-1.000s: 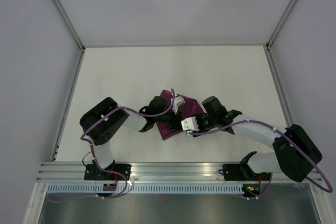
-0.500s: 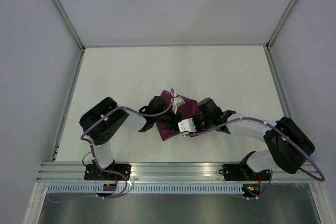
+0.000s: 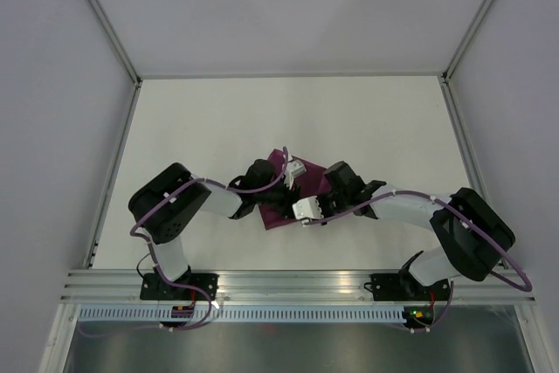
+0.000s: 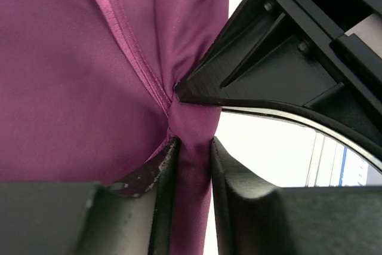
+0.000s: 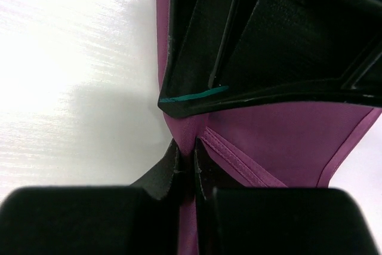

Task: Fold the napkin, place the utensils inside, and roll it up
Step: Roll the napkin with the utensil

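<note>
Looking at the napkin near the middle of the white table, somewhat toward the near edge, rumpled, one corner pointing to the far side. Seeing both arms meeting over it from either side, wrists almost touching. From the left wrist view: left gripper pinching a gathered fold of the magenta cloth, fingers drawn close with only fabric between them, hem running diagonally up and left from the pinch. Also catching the right gripper's black fingertip pressed into the same bunch just above, coming in from the upper right. From the right wrist view: right gripper squeezed together on a thin ridge of the napkin, pads practically meeting with cloth between, hem just right of the pinch. Spotting the left gripper's black finger, marked with a teal line, directly above that pinch and touching the cloth. Both nipping the same bunched spot, tips facing each other, just beside one another. Can't tell from overhead how many layers are folded, with most of the cloth hidden under the wrists. Bare white tabletop left of the pinch in the right wrist view.
</note>
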Available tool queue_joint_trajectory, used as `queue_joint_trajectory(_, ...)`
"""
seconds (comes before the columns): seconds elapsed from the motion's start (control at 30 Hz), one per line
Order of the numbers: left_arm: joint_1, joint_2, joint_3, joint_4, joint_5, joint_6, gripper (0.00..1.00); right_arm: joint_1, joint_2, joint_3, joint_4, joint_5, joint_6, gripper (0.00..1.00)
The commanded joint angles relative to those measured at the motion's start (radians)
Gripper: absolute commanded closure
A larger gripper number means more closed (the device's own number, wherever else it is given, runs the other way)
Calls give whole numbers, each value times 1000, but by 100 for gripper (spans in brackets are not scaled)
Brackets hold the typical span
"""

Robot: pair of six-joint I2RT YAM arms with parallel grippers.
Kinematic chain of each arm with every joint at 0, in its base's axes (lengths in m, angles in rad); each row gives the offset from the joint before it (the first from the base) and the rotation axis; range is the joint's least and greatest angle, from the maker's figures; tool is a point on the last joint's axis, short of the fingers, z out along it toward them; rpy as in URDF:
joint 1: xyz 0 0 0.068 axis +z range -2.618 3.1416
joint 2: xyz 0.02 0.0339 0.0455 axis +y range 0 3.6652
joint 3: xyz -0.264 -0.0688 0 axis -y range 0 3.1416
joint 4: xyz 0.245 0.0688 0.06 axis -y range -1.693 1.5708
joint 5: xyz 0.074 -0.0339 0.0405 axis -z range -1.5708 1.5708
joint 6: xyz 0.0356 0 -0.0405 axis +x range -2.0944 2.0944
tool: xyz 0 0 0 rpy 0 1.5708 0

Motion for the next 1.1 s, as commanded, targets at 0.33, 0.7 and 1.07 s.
queue_joint_trajectory(0.33, 28, -257, -60, -142, -345, -6, 48, -17, 129, 175, -248, -32, 9, 96)
queue_joint_trajectory(0.7, 50, -532, -318, 48, -752, -134, 18, -80, 244, 333, -414, -102, 0, 97)
queue_joint_trajectory(1.07, 28, -639, -410, 277, -698, 114, 19, -187, 583, 695, -818, -199, -74, 98)
